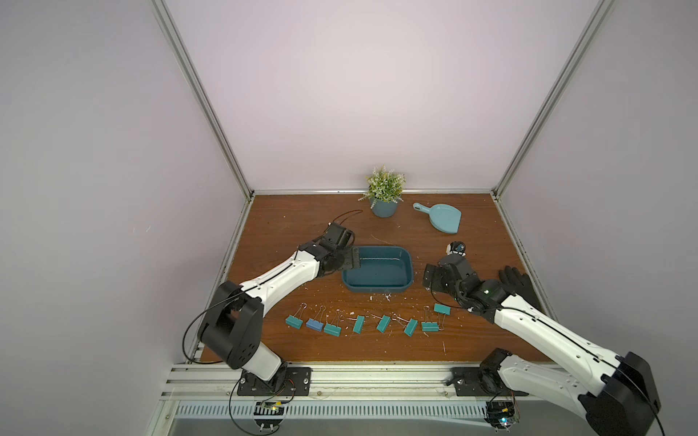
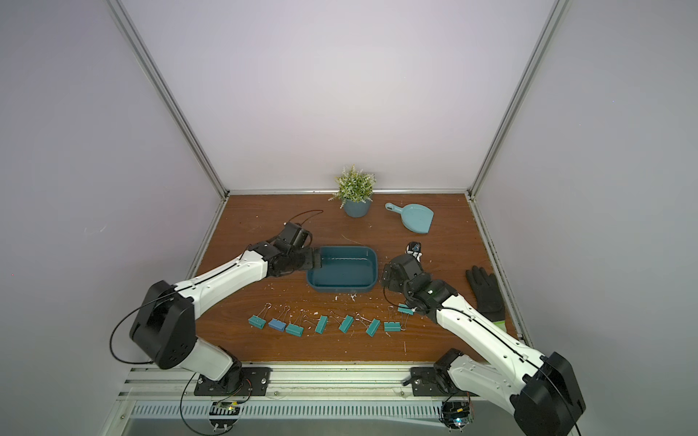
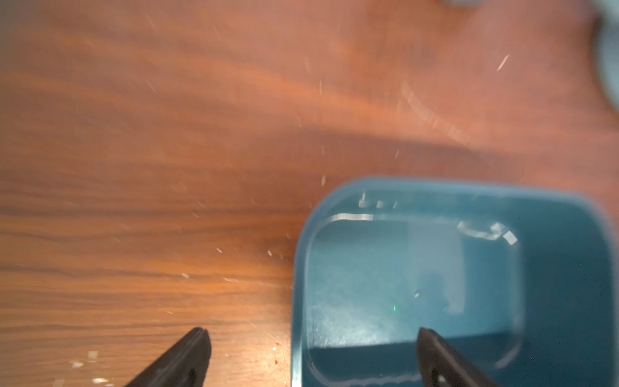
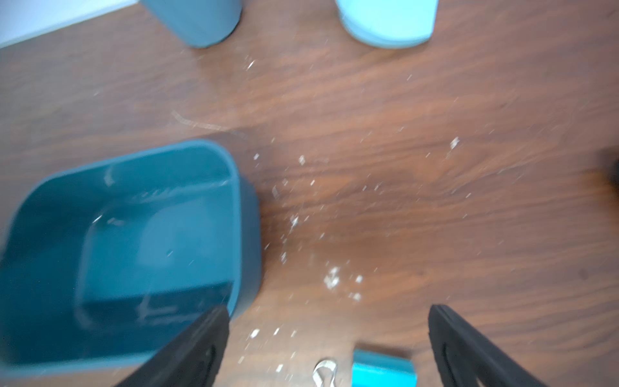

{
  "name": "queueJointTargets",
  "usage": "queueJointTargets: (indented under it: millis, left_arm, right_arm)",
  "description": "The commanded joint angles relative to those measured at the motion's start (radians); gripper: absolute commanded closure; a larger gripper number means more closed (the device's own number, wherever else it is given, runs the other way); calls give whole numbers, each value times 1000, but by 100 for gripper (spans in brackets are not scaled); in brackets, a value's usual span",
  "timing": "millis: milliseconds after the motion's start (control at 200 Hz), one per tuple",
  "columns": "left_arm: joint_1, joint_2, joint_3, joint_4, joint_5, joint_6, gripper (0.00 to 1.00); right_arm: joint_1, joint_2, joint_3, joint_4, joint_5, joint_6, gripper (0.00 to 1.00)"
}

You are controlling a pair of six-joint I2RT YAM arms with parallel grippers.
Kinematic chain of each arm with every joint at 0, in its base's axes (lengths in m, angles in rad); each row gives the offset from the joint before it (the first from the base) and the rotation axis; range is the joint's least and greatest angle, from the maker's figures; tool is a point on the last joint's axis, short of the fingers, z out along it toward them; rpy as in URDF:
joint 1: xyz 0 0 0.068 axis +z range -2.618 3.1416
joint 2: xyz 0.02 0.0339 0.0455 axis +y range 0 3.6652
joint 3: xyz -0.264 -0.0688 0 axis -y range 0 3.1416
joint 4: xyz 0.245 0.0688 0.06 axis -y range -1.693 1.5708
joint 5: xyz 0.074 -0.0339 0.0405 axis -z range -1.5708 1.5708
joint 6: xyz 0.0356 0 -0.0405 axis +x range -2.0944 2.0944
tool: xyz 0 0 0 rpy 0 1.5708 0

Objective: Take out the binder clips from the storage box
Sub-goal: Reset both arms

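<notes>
Clips (image 1: 383,323), all eight, lie in a row on the bench (image 1: 294,226), nearer than the box (image 1: 377,290), which looks empty. Left hand (image 3: 313,335) spread, straddling box's left wall. Right hand (image 4: 328,311) spread, empty, right of box. Lift left hand straight up; don't snag rim.

Eight binder clips (image 1: 383,323) outside storage box (image 1: 377,288)

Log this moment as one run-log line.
storage box: empty | binder clips: eight on table before box | left gripper: open over box's end rim | right gripper: open beside box | task: looks done
</notes>
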Motion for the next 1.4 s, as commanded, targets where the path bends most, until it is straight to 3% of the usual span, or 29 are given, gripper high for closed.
queueJointTargets:
  millis: [0,80,240,315,435,591,641,706,786,841,896,1021,1101,1191,1286,1396]
  left_arm:
    - [37,-118,0,-13,-218,24,1]
    - [81,-196,-59,34,-348,48,1]
    - [301,-279,-230,183,-364,122,1]
    - [375,-265,-310,276,-445,152,1]
    - [409,-210,-436,513,-612,204,1]
    - [409,-142,-606,984,-624,325,1]
    - [410,-122,-664,1168,-574,400,1]
    - [404,-92,-699,1284,-479,528,0]
    - [410,-58,-798,1519,-513,549,0]
    - [435,-41,-848,1620,-440,540,0]
    - [436,-11,-875,1710,-399,564,0]
    - [442,45,-881,1743,-206,621,0]
    - [447,52,-880,1755,-200,619,0]
    - [447,53,-879,1757,-200,618,0]
    - [447,53,-883,1763,-200,618,0]
    - [447,54,-884,1767,-200,620,0]
  right_arm:
    - [-9,0,-37,138,217,-94,1]
    - [-17,-17,-99,279,319,-186,1]
    - [-90,-44,-259,679,399,-462,1]
    - [-149,-37,-356,906,370,-567,1]
    - [-251,33,-468,1201,288,-658,1]
    - [-339,202,-452,1329,210,-699,1]
    - [-355,266,-475,1447,205,-728,1]
    - [-376,338,-502,1603,175,-781,1]
    - [-405,368,-477,1598,126,-735,1]
    - [-435,386,-484,1616,-8,-734,1]
    - [-455,434,-496,1689,-65,-739,1]
    - [-531,429,-504,1656,-224,-692,1]
    - [-539,503,-563,1875,-242,-703,1]
    - [-539,457,-497,1670,-250,-699,1]
    - [-546,478,-521,1751,-252,-692,1]
    - [-546,472,-508,1715,-254,-692,1]
